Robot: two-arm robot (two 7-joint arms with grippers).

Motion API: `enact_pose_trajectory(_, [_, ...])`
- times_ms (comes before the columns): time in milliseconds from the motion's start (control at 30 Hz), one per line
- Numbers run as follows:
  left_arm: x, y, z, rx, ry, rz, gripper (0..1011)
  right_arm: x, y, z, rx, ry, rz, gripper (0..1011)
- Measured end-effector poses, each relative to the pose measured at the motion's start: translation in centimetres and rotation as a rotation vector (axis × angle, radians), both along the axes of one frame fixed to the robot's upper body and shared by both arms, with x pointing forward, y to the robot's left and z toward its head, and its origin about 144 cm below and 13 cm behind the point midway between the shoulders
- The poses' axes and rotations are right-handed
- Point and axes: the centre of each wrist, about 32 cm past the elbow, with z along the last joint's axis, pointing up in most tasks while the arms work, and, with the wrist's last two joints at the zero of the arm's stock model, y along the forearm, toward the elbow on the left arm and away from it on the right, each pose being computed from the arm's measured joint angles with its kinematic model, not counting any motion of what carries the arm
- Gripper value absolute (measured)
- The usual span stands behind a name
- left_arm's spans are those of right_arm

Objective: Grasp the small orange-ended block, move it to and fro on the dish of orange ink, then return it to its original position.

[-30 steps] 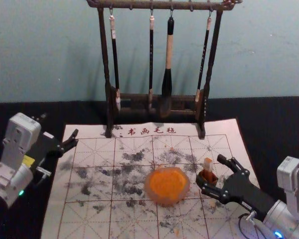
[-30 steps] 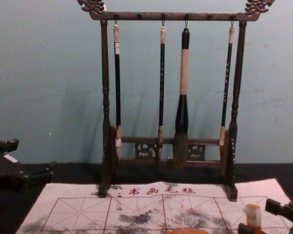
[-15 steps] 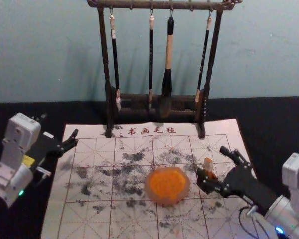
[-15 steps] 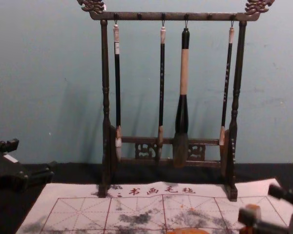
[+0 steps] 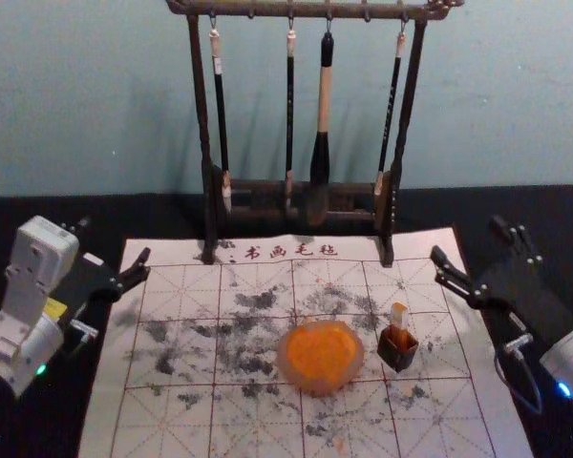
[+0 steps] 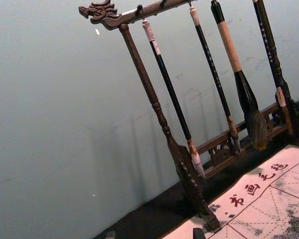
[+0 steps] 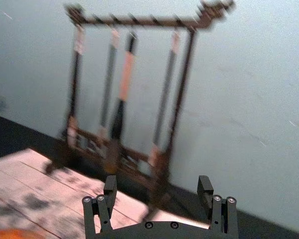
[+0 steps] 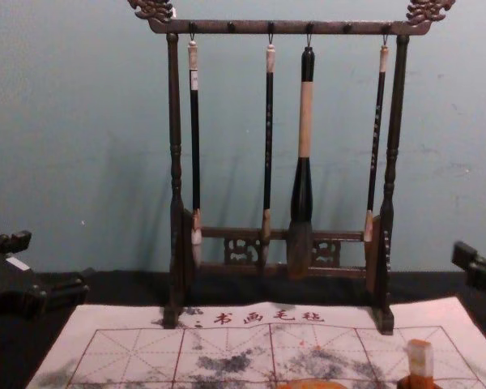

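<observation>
The small block (image 5: 399,314), pale-topped with orange below, stands in a dark square holder (image 5: 397,353) on the mat, right of the dish of orange ink (image 5: 319,355). In the chest view the block (image 8: 420,361) rises from its holder. My right gripper (image 5: 468,239) is open and apart from the block, behind it and to its right; in the right wrist view nothing lies between the fingers of the right gripper (image 7: 157,185). My left gripper (image 5: 114,240) stays open at the mat's left edge, and its tips show in the left wrist view (image 6: 154,234).
A dark wooden rack (image 5: 301,183) with several hanging brushes stands at the mat's back edge, against the wall. The ink-stained mat (image 5: 181,420) lies on a black table, with the dish near its middle.
My right gripper has let go of the block and pulled away to the right and back, leaving the block and holder in full view. The left arm is unchanged.
</observation>
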Motion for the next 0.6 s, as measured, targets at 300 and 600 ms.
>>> enact_pose_trajectory(300, [0.0, 0.0, 0.0, 0.0, 0.0, 0.0, 1001, 0.2, 0.0, -1.7, -0.073, 0.146, -0.164, 1003])
enact_pose_trajectory(600, [0.0, 0.0, 0.0, 0.0, 0.0, 0.0, 1001, 0.1, 0.0, -2.8, -0.075, 0.215, -0.213, 1002])
